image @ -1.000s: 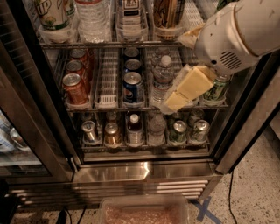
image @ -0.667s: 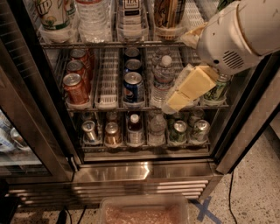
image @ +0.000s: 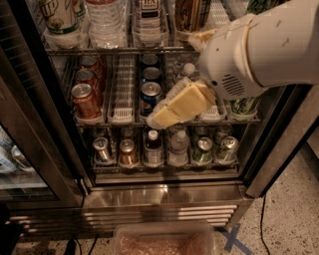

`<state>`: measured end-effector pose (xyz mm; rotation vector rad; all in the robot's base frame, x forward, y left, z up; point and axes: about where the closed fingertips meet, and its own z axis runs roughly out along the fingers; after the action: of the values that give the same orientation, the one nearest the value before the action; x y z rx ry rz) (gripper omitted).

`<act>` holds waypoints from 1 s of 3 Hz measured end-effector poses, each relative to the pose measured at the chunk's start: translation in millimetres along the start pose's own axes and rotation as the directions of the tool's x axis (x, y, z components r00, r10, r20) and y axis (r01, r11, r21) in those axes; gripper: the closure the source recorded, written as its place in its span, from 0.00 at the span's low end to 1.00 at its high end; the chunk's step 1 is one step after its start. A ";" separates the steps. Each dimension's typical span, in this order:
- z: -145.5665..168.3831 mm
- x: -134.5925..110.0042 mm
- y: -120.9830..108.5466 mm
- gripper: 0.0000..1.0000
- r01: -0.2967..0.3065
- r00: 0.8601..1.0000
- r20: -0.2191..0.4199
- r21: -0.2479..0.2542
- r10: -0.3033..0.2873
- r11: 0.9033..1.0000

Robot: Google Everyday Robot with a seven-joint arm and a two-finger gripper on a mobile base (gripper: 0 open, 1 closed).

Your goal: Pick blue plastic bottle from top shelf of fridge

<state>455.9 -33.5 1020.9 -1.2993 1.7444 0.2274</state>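
The fridge (image: 149, 196) stands open in the camera view. Its top shelf (image: 119, 50), a wire rack, runs along the top of the view. On it stand a green-and-white 7UP bottle (image: 59, 17), a ribbed clear water bottle (image: 104, 20), the blue plastic bottle (image: 148, 20) with its white wrap label, and a brown bottle (image: 189, 14); only their lower parts show. My gripper (image: 167, 112), cream-coloured on a big white arm (image: 259, 47), hangs in front of the middle shelf, below and to the right of the blue plastic bottle. It holds nothing.
The middle shelf holds red cans (image: 85, 99), a blue can (image: 149, 94) and white can lanes (image: 121, 92). The lowest rack holds cans and small bottles (image: 178, 147). The dark-framed glass door (image: 30, 124) stands at the left. A clear bin (image: 162, 241) sits on the floor in front.
My gripper and arm have moved left across the middle shelf, from in front of the right lanes toward the centre. The bottles and cans have not moved.
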 end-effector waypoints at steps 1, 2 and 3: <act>9.0 -31.1 -1.7 0.00 -0.062 0.995 0.084 0.103 0.053 0.993; 15.3 -48.7 -20.6 0.00 -0.165 0.978 0.160 0.192 0.134 0.967; 21.7 -52.3 -41.1 0.00 -0.282 0.942 0.245 0.216 0.228 0.935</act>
<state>503.2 -3.0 1062.4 -0.8317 1.6897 0.2781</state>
